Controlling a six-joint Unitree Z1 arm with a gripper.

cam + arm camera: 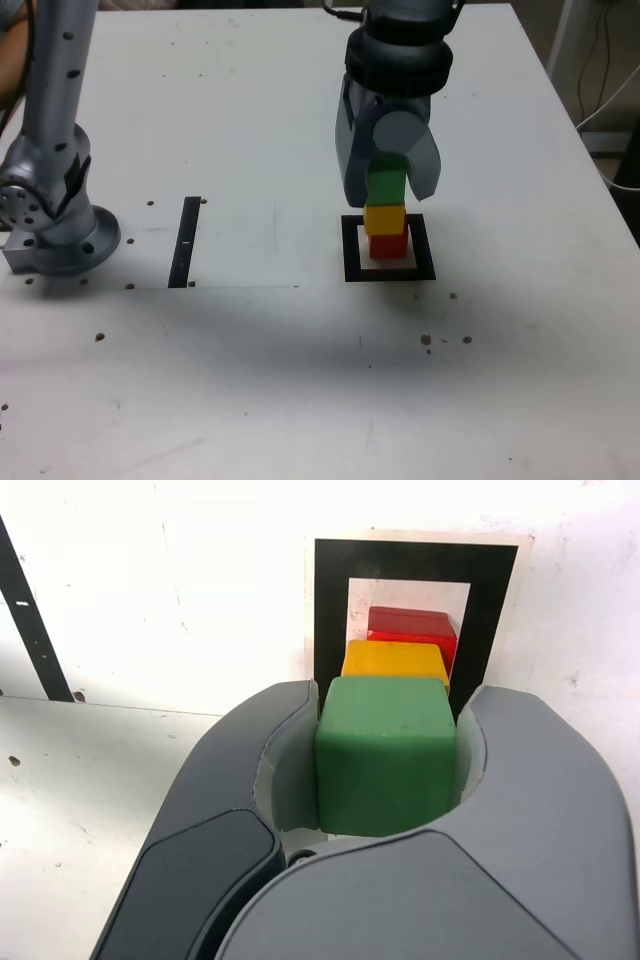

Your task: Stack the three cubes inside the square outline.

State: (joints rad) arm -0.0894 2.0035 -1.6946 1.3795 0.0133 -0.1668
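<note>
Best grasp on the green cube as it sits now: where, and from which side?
Grip two opposite side faces of the green cube, coming from above. It is the topmost block, over the yellow and red ones, and its flat parallel sides suit the gripper's jaws, which already flank it. I'd keep them off the yellow cube.

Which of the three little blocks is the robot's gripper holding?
The matte green cube, top one of the three. Grey gripper fingers stand on both sides of it; the yellow and red cubes sit below.
</note>
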